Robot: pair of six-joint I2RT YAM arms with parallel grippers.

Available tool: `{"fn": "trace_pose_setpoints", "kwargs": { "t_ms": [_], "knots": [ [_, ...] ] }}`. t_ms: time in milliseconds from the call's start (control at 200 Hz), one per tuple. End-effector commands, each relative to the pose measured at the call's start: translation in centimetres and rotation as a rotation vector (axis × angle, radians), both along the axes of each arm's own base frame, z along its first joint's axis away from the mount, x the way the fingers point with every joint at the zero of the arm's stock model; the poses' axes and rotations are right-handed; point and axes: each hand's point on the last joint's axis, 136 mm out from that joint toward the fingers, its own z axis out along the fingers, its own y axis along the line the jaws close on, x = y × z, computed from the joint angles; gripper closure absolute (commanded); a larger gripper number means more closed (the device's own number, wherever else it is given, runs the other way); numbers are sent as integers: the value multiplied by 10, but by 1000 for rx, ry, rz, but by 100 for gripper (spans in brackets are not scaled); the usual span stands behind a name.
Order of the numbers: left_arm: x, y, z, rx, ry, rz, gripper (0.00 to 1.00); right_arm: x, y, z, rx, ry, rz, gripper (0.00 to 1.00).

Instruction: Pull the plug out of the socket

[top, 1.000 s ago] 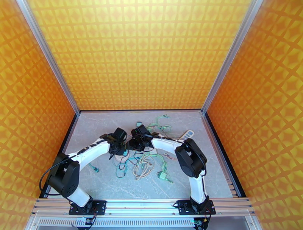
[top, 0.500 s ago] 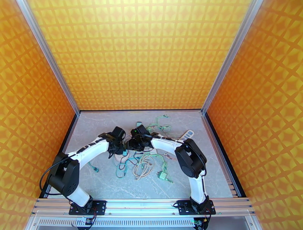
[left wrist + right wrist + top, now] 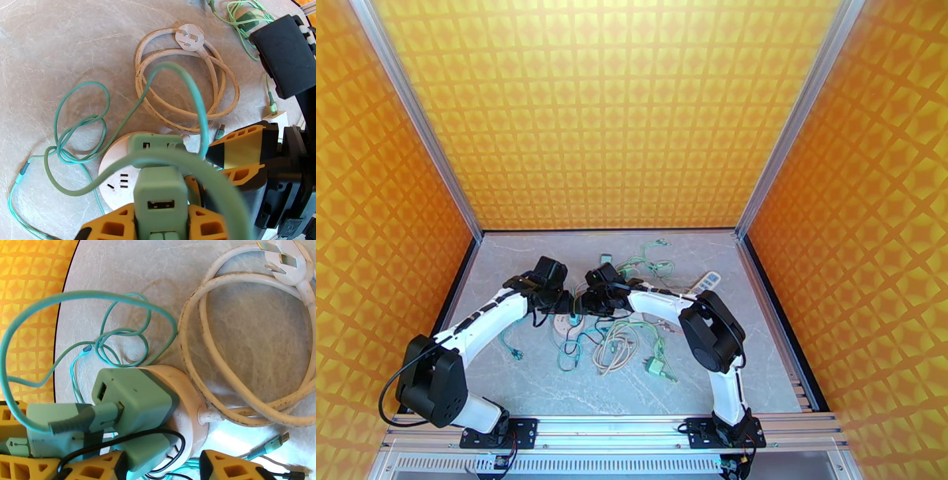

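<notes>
A round white socket [image 3: 114, 173] lies on the marble table, also seen as the socket [image 3: 567, 322] from above. My left gripper [image 3: 158, 225] is shut on a green plug [image 3: 160, 189] just over the socket's far edge; I cannot tell whether its pins are still in. A second green adapter [image 3: 134, 394] with a USB lead sits on the socket [image 3: 187, 409]. My right gripper [image 3: 158, 469] straddles the socket body, its yellow fingers [image 3: 233, 465] pressed on either side. From above, the left gripper [image 3: 562, 301] and right gripper [image 3: 588, 301] meet nose to nose.
A coiled cream cable [image 3: 185, 90] with a flat three-pin plug [image 3: 189, 37] lies to the right of the socket and nearer the front. Teal leads [image 3: 79, 130] loop to the left. A white remote [image 3: 707, 281], a green adapter [image 3: 656, 366] and tangled cords [image 3: 620, 343] lie right of centre. Orange walls enclose the table.
My left arm has swung left and slightly back with the green plug in its grip. The right arm has followed slightly left, still on the socket.
</notes>
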Motion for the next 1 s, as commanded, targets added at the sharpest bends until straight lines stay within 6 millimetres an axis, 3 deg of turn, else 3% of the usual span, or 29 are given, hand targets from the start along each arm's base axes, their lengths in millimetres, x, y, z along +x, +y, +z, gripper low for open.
{"fn": "trace_pose_setpoints", "kwargs": {
  "t_ms": [0, 165, 410, 675, 860, 990],
  "knots": [
    [12, 7, 14, 48, -56, -4, 100, -28, -49, -83, -295, 136, -31, 47],
    [15, 39, 11, 135, -44, 77, 100, -26, -46, -82, -288, 138, -28, 47],
    [23, 112, 8, 181, -26, 275, 99, -26, -48, -82, -297, 133, -27, 47],
    [43, 173, 2, 183, -28, 442, 98, -25, -47, -81, -296, 132, -26, 47],
    [68, 204, 6, 165, -10, 539, 97, -26, -49, -80, -304, 129, -26, 47],
    [82, 206, -3, 109, 2, 543, 94, -26, -50, -80, -304, 131, -29, 47]
  ]
}}
